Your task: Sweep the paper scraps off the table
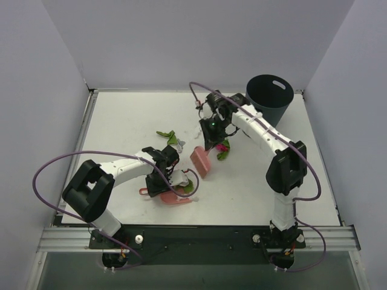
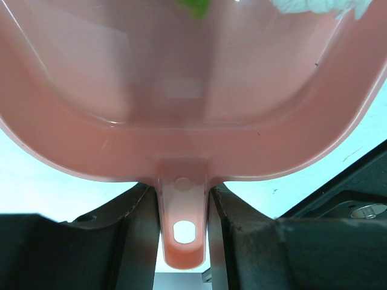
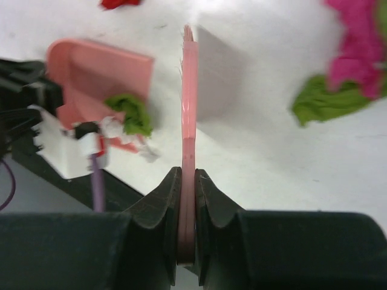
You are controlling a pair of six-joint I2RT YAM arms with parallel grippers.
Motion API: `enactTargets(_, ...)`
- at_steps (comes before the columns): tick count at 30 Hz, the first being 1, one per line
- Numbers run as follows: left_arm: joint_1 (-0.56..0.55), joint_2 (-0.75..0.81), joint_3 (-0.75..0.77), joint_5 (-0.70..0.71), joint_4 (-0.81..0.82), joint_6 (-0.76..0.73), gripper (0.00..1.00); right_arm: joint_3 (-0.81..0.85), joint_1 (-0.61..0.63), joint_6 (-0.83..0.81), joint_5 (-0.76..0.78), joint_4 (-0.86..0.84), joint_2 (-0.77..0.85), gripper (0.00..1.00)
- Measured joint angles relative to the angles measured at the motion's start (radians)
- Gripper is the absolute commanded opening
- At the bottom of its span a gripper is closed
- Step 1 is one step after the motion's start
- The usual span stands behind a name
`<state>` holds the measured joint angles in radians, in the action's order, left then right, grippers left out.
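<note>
Left gripper (image 2: 184, 211), jaws clamped on the handle of a pink dustpan (image 2: 181, 121), rests it on the table (image 1: 121, 121) near the front edge, with green and white paper scraps (image 3: 130, 115) already inside. To its right, the right gripper (image 3: 188, 187) pinches a pink brush (image 3: 189, 109), its head slanting from far-left to near-right. The job looks about half done: a shapeless magenta-and-green clump (image 1: 222, 149), stretched roughly front-to-back, and a green strip (image 1: 168, 136) lying crosswise are not yet swept.
</note>
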<state>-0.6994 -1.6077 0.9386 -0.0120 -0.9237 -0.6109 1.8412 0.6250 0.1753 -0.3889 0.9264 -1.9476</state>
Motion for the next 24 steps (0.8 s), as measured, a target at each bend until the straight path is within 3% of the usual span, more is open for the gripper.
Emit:
enactTargets(6,0.000,0.010,-0.002,-0.020,0.001,-0.015,0.00,-0.028,-0.187,-0.227,0.011,0.008,0.090,0.00)
enactTargets(11,0.000,0.010,-0.005,-0.017,0.002,-0.026,0.00,-0.169,-0.145,-0.307,0.019,0.059,0.270,0.00)
enactTargets(16,-0.002,0.010,-0.005,-0.009,0.005,-0.021,0.00,-0.361,-0.103,-0.245,-0.005,0.106,0.401,0.00)
enactTargets(24,-0.026,-0.058,0.052,0.034,-0.023,0.053,0.00,-0.399,-0.088,-0.011,-0.001,0.060,0.325,0.00)
